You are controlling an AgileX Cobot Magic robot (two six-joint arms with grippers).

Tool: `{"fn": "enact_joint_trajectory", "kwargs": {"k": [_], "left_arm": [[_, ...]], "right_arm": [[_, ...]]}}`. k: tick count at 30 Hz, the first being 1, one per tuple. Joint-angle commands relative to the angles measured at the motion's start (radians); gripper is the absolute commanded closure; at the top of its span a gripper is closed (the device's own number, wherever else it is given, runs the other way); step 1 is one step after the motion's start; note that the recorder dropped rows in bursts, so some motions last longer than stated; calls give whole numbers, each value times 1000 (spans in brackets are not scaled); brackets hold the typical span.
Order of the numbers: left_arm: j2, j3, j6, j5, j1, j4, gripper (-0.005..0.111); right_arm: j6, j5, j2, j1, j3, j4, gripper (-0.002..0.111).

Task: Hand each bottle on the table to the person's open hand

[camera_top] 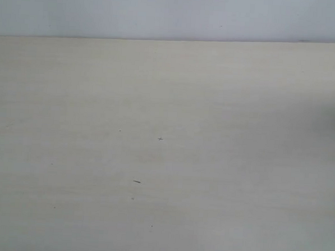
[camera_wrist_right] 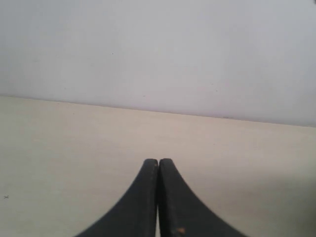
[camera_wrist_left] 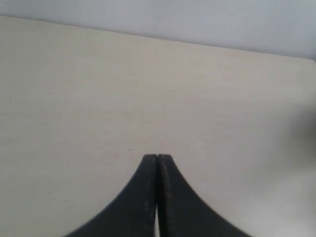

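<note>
looking at the exterior view, you see the table filling everything below the pale grey wall at 12 o'clock. your left gripper, out of this view, hangs over the tabletop, black fingers pressed together tip to tip. your right gripper is likewise out of view and pressed together. tiny dark specks sit near centre, toward 6 o'clock.

We're looking at the table, a pale beige with faint horizontal wood grain and a few tiny dark specks, and behind it we see the wall in plain, cool grey-white. On the wrist views we've got the left gripper in matte black, and the right gripper in the same black with one small orange fleck on a finger.
</note>
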State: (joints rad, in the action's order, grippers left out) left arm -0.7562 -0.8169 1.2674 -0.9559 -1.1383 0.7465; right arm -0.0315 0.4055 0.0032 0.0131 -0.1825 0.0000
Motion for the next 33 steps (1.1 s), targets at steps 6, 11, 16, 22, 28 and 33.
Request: {"fn": "enact_joint_trajectory", "kwargs": {"k": [6, 11, 16, 22, 28, 33], "left_arm": [[47, 25, 50, -119, 60, -8, 107], [265, 168, 48, -117, 314, -81, 107], [546, 359, 49, 97, 575, -104, 107], [756, 596, 49, 490, 750, -102, 107], [704, 646, 44, 564, 760, -95, 107], [756, 718, -369, 673, 761, -196, 107]], "right_arm": [[1, -13, -3, -1, 1, 0, 108], [1, -13, -3, -1, 1, 0, 108], [1, -13, -3, -1, 1, 0, 108], [1, -10, -3, -1, 1, 0, 108], [1, -12, -3, -1, 1, 0, 108], [1, -12, -3, -1, 1, 0, 108]]}}
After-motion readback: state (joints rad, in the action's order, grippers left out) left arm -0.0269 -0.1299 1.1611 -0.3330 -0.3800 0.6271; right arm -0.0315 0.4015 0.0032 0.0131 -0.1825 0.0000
